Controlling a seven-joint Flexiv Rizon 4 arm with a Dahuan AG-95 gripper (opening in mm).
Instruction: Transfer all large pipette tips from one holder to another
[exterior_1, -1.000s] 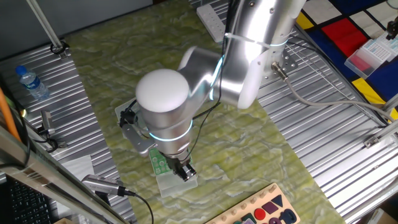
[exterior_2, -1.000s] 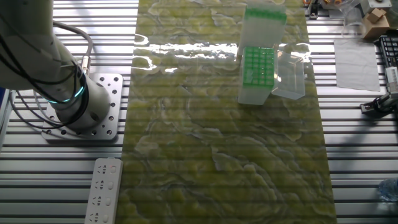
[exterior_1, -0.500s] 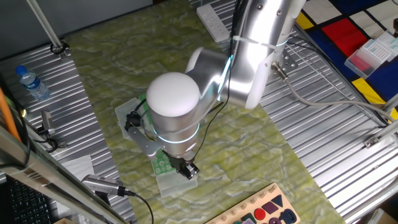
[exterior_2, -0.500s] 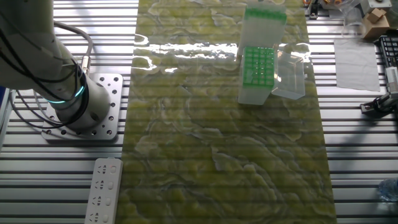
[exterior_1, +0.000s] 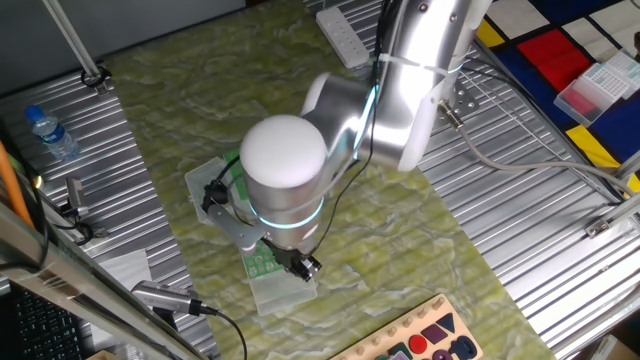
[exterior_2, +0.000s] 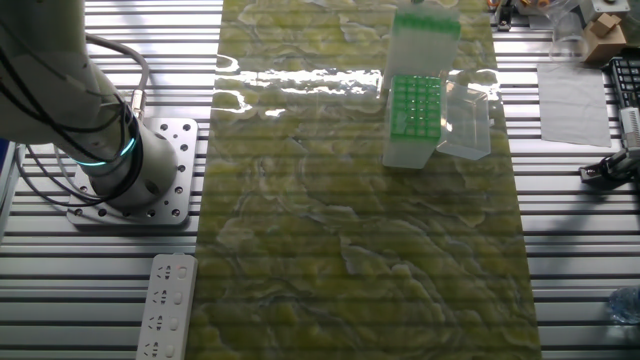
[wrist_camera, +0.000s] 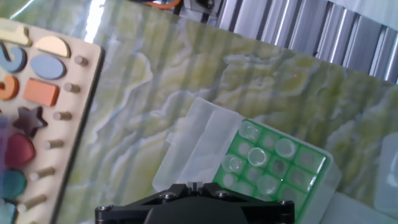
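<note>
The gripper (exterior_1: 306, 265), closed, hovers over the green rack (wrist_camera: 273, 168) whose large pipette tips (wrist_camera: 256, 155) mostly seem untransferred.

A table (exterior_2: 560, 300) of ribbed metal slats is carrying a green-and-cream marbled mat (exterior_2: 360, 250) that is running down its middle. Two green racks in clear boxes are sitting on the mat near one end: one rack (exterior_2: 414, 105) is lying nearer the mat's middle, and a second rack (exterior_2: 425, 22) is sitting just beyond it. A clear lid (exterior_2: 466, 120) is lying just beside the first rack. A white power strip (exterior_2: 164, 306) is lying on the bare slats beside the mat. A wooden shape-sorting board (wrist_camera: 31, 106) is resting at the mat's edge. A water bottle (exterior_1: 50, 133) is lying on the slats near a corner.
</note>
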